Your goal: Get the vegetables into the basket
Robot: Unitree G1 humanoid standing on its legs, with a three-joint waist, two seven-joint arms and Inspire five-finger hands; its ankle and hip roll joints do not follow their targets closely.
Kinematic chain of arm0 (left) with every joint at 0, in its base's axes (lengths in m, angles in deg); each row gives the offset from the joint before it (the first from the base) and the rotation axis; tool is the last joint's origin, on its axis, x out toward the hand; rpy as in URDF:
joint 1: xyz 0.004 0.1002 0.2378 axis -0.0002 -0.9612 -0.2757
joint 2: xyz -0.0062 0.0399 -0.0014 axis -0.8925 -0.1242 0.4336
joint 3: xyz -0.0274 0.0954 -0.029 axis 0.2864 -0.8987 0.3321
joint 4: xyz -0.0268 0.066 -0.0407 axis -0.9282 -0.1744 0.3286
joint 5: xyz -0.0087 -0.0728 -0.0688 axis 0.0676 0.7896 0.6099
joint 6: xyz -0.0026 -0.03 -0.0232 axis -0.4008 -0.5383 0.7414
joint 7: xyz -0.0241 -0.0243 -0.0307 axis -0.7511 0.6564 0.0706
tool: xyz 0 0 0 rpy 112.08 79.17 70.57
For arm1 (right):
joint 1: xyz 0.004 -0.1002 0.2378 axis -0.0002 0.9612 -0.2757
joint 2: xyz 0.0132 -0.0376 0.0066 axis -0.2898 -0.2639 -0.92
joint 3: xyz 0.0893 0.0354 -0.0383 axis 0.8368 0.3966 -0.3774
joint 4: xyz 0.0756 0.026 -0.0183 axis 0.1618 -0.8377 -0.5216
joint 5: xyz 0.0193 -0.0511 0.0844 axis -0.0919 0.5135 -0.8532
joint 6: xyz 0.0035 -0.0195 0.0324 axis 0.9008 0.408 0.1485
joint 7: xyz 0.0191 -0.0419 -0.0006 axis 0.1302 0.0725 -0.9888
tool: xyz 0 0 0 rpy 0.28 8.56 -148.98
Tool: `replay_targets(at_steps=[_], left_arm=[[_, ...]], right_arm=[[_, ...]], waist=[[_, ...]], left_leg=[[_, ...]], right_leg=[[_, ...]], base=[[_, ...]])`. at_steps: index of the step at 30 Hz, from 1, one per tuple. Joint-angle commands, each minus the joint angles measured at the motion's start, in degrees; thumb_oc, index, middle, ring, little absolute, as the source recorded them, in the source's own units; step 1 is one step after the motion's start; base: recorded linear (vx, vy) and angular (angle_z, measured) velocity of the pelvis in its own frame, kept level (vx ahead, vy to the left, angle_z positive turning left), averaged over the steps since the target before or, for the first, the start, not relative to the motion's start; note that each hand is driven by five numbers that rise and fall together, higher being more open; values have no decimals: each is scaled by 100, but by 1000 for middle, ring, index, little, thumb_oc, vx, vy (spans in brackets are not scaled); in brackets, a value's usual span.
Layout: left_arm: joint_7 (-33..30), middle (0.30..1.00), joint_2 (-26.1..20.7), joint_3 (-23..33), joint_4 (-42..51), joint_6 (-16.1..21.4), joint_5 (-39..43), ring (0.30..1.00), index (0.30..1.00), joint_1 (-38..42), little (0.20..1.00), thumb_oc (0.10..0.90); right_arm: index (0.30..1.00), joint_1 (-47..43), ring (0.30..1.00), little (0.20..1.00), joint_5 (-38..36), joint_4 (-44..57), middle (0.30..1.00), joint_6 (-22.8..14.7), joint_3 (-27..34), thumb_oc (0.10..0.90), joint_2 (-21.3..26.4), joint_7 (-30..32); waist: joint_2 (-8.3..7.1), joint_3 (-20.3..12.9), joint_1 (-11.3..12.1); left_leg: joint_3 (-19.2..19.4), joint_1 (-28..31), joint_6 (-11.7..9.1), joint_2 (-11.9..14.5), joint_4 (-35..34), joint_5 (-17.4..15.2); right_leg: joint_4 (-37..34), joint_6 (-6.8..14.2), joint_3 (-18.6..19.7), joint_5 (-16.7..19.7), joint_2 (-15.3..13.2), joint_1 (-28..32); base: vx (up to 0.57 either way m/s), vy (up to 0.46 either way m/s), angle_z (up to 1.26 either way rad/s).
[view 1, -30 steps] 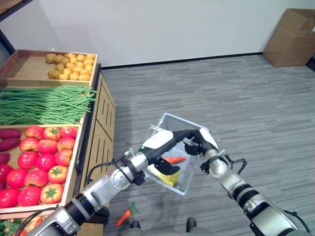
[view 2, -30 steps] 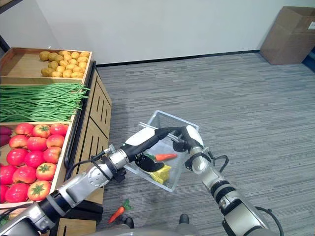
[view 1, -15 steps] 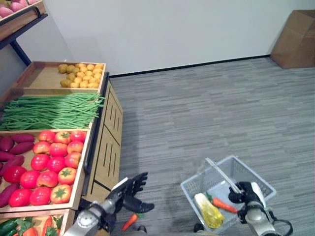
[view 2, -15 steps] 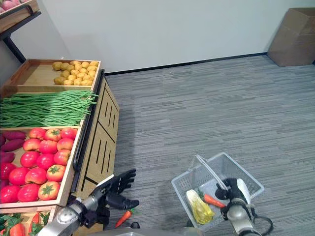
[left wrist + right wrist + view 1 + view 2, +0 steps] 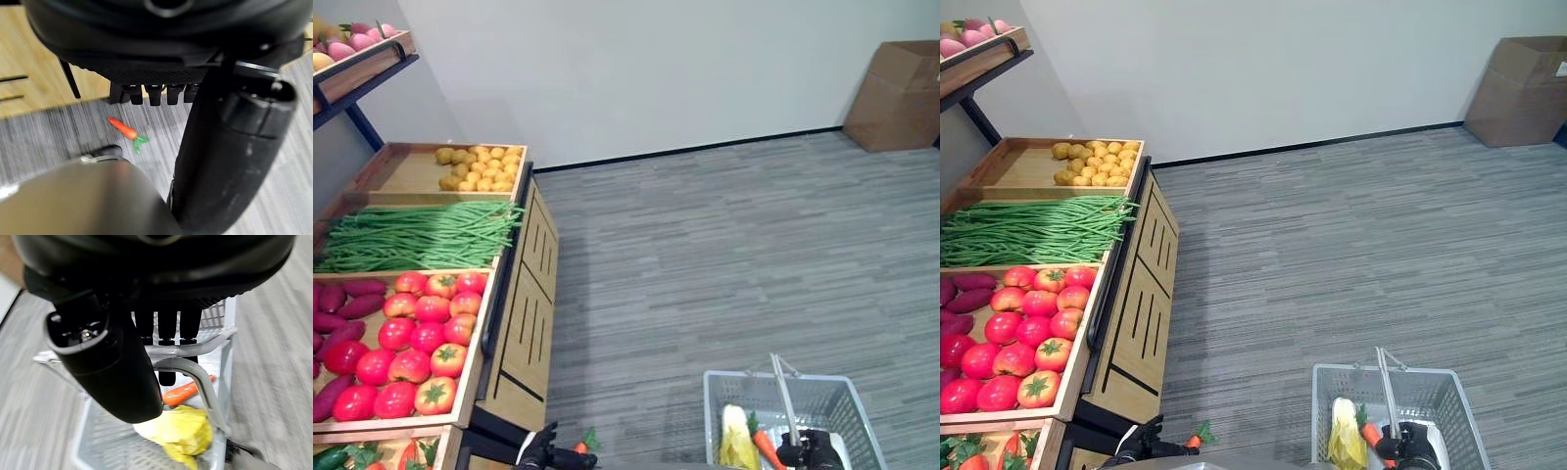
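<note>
1. Your right robot hand [image 5: 811, 452] curls around the handle of the wire basket [image 5: 734, 388], which now hangs low at your right side instead of being held up in front as it was a second ago.
2. Your left robot hand [image 5: 538, 455], which was reaching into the basket a second ago, has pulled out and dropped to the lower left; its fingers [image 5: 155, 94] hang relaxed and empty above the grey floor [image 5: 724, 225].
3. Inside the basket lie an orange carrot [image 5: 766, 448] and a yellow-green leafy vegetable [image 5: 735, 443], side by side beneath the handle; the right wrist view shows them close together on the mesh.
4. A second carrot [image 5: 124, 130] lies loose on the floor at the foot of the wooden produce stand [image 5: 524, 313], just beside the left robot hand in the head views.
5. The whole view has tilted upward since the earlier frame, so the camera has moved; the stand's tomatoes [image 5: 411, 333] and green beans [image 5: 421, 235] sit as they did.
6. Judging from this, one delivery looks finished and the left robot hand is free. The floor carrot seems the nearest item still to collect.
</note>
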Motion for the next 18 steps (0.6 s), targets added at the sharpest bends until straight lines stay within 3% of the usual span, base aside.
replay_targets(at_steps=[1, 3, 4, 5, 18], left_arm=[[-376, 1000, -235, -65, -515, -124, -584, 1000, 1000, -7, 1000, 900], [-397, 1000, -231, 11, -698, -106, -618, 1000, 1000, -35, 1000, 900], [-401, 1000, -219, 50, -713, -106, -575, 1000, 1000, -53, 1000, 900], [-406, 1000, -196, 90, -729, -109, -507, 1000, 1000, -82, 1000, 900], [-367, 1000, -14, 562, -900, -50, 607, 1000, 1000, -141, 1000, 900]], right_arm=[[300, -404, 300, 300, -428, -192, 300, -331, 130, 400, 4, 182], [300, -324, 300, 300, -433, -350, 300, -331, 36, 400, -83, 83], [528, -294, 528, 528, -434, -409, 528, -317, 17, 563, -96, 30], [1000, -249, 1000, 1000, -443, -421, 1000, -306, -5, 900, -127, -22], [1000, 36, 1000, 1000, -506, -657, 1000, -234, -311, 900, -499, -463]], waist=[[-345, 209, -72], [-358, 216, -68], [-364, 216, -63], [-373, 216, -64], [-442, 237, -23]], left_leg=[[195, -33, -100, 63, 38, -327], [203, -30, -109, 74, 38, -322], [203, -28, -111, 77, 38, -323], [203, -27, -114, 78, 38, -320], [128, -29, -126, 93, 38, -292]], right_leg=[[28, 191, -513, -592, -211, 361], [28, 180, -504, -598, -195, 358], [28, 177, -504, -602, -194, 358], [28, 173, -502, -604, -191, 357], [28, 138, -583, -648, -171, 432]], base=[[1, -9, -3], [-5, -21, -5], [0, -26, -4], [0, 0, 0], [2, -3, 1]])
